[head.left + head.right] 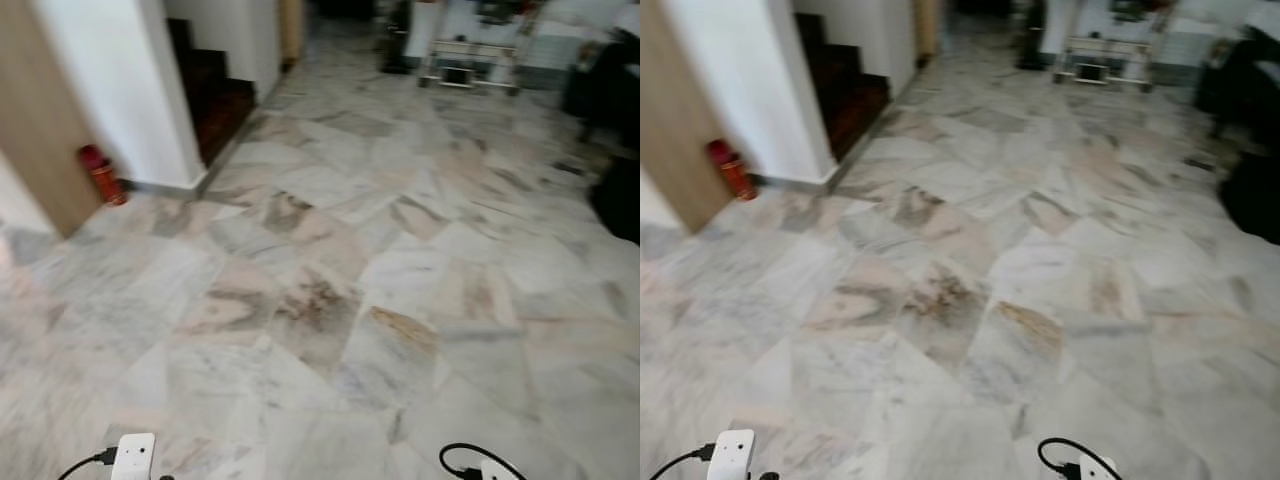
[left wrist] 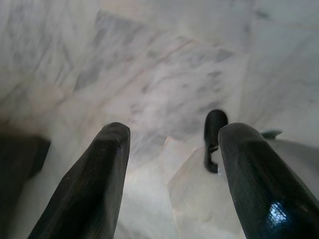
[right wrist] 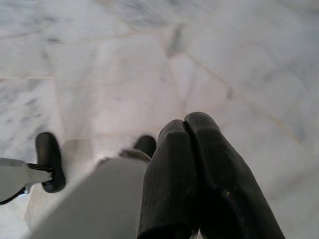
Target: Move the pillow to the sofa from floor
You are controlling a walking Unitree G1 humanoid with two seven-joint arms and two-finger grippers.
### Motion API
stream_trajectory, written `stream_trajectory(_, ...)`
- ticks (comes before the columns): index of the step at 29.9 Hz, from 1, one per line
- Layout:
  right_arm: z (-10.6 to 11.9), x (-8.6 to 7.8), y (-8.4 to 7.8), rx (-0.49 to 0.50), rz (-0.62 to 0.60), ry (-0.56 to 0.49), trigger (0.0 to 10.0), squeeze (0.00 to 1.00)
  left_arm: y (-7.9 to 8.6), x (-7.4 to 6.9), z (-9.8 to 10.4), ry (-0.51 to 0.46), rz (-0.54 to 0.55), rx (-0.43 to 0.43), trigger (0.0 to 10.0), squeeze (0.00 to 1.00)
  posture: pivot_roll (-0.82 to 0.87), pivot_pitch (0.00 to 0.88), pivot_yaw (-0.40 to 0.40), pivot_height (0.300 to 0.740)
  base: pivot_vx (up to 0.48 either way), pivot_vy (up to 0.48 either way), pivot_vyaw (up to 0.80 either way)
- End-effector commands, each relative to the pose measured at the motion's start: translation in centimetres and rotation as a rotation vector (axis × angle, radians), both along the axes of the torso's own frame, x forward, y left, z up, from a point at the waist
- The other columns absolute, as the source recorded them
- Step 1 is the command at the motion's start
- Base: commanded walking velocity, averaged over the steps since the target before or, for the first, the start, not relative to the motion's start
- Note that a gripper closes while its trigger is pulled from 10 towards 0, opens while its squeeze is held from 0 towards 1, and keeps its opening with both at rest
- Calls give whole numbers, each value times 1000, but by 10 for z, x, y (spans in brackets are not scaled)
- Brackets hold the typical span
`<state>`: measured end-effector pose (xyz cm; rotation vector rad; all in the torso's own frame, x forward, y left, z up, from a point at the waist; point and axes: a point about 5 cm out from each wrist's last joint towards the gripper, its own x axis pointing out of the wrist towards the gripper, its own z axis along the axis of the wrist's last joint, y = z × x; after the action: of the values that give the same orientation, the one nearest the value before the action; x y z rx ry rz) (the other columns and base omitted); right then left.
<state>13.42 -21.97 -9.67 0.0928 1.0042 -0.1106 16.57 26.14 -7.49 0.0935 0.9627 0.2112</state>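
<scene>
Blurred grey and brown marble floor [image 1: 330,290] stretches ahead of me in the eye views. My left gripper [image 2: 172,134] hangs over the floor with its two black fingers [image 2: 94,179] wide apart and nothing between them. My right gripper [image 3: 185,124] also points down at the floor, its two fingers pressed together with nothing in them. The white tops of my arms [image 1: 133,455] show at the bottom edge of the eye views.
A white wall corner [image 1: 150,90] and dark stairs [image 1: 215,90] stand at the left, with a red canister [image 1: 101,172] by a wooden panel. A metal cart [image 1: 468,60] stands far ahead. Dark furniture [image 1: 615,195] sits at the right edge.
</scene>
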Motion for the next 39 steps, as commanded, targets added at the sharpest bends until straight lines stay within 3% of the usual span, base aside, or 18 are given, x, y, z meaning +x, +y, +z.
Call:
stream_trajectory(1, -3, -9, -2, -1, -7, 25, 10000, 0, -2, -4, -3, 22, -1, -12, 10000, 0, -63, 0, -19, 740, 0, 0, 644)
stream_trajectory(9, -3, -19, -13, -2, -91, 30, 10000, 0, -5, -6, -5, 31, -13, -15, 10000, 0, -63, 0, -21, 740, 0, 0, 57)
stream_trajectory(10, -3, -19, -13, -6, -90, 32, 10000, 549, -5, -6, -5, 31, -11, -15, 10000, 0, -62, 0, -21, 740, 0, 0, 0)
stream_trajectory(11, -3, -19, -13, -9, -91, 32, 10000, 1000, -6, -7, -5, 32, -10, -16, 10000, 0, -63, 0, -21, 740, 0, 0, 0)
stream_trajectory(24, -5, -10, 5, 13, -88, 33, 10000, 1000, -11, -9, -7, 46, -23, -22, 10000, 0, -71, 0, -16, 740, 0, 0, 0)
stream_trajectory(33, -1, -14, -17, -7, -102, 23, 10000, 1000, -10, -8, -7, 43, -36, -22, 10000, 0, -72, 0, -16, 740, 0, 0, 0)
stream_trajectory(38, -3, -21, -16, -4, -106, 24, 10000, 1000, -10, -8, -7, 43, -35, -24, 10000, 0, -69, 0, -16, 740, 0, 0, 0)
stream_trajectory(39, -4, -22, -12, -1, -102, 26, 10000, 345, -10, -8, -7, 42, -34, -27, 10000, 0, -69, 0, -16, 740, 0, 0, 0)
